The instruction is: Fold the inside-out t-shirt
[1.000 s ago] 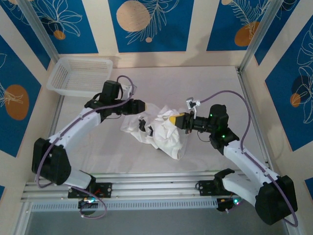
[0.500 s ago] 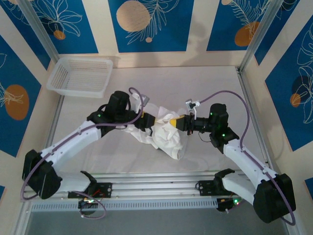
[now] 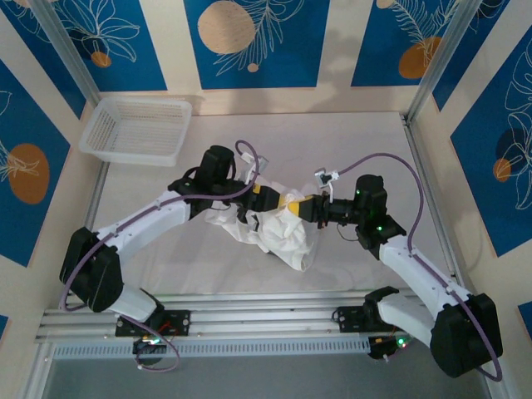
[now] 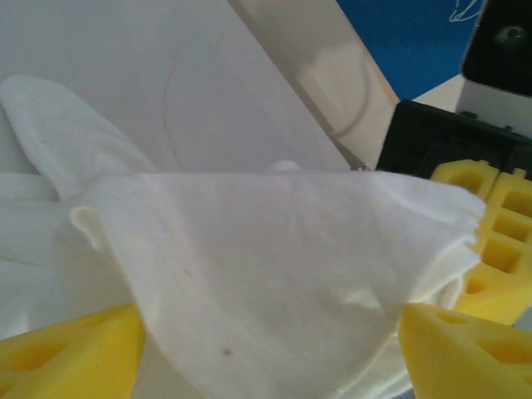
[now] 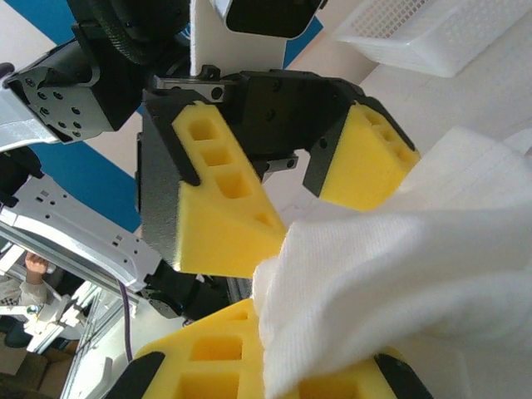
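White t-shirt point(image 3: 278, 231) lies crumpled in a heap approx at the ctr of the table point(image 3: 349, 141), w/ one end trailing toward the near edge. Left gripper point(image 3: 268, 199) & right gripper point(image 3: 299, 204) meet nose to nose over the top of the heap, just beside each other. Right gripper: jaws pressed together on a raised fold of the shirt; its wrist cam shows cloth coming out from btwn its own yellow pads point(image 5: 162, 366) and draping off to the right. Left gripper: jaws wide apart. From the right wrist cam its two yellow pads point(image 5: 224, 241) stand w/ a clear gap btwn them, facing the pinched fold; the nearer pad is right at the cloth, touching or not, can't tell. From the left wrist cam the same fold spreads as a white sheet across the gap, pads at the bottom corners of the view, and the cloth's right edge runs up to the right gripper's pads. A rounded flap of the shirt sticks up at upper left there. White mesh basket point(image 3: 137, 129) sits at the far-left corner of the table, well apart from the shirt & both grippers.
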